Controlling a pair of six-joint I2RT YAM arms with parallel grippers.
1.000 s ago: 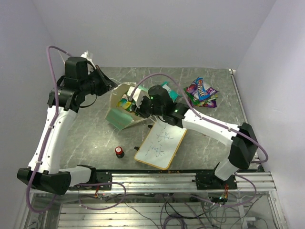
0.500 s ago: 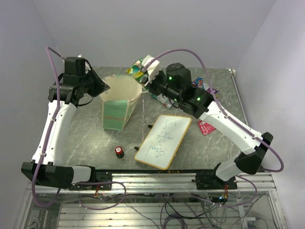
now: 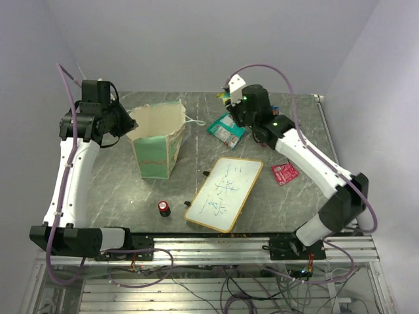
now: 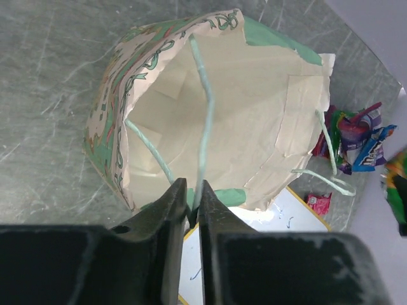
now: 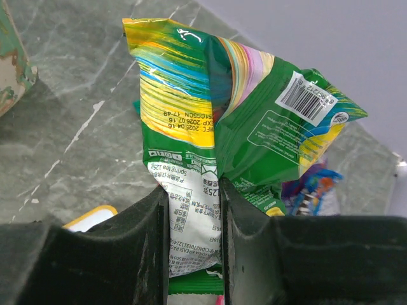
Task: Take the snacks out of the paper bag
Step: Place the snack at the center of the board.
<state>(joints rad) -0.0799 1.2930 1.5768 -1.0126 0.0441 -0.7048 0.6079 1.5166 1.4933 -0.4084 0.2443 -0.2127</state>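
right pincer grips a green packet by one end, up over the far surface; best lower it beside the packets lying there before letting go. left pincer pinches the paper bag by its string handle, holding it upright

Green snack packet with upside-down print "EXP 2026 07 16", white barcode label with digits too small to read, whiteboard with illegible blue handwriting

Green paper bag has cream inside; snack packet shows green with rainbow stripes.
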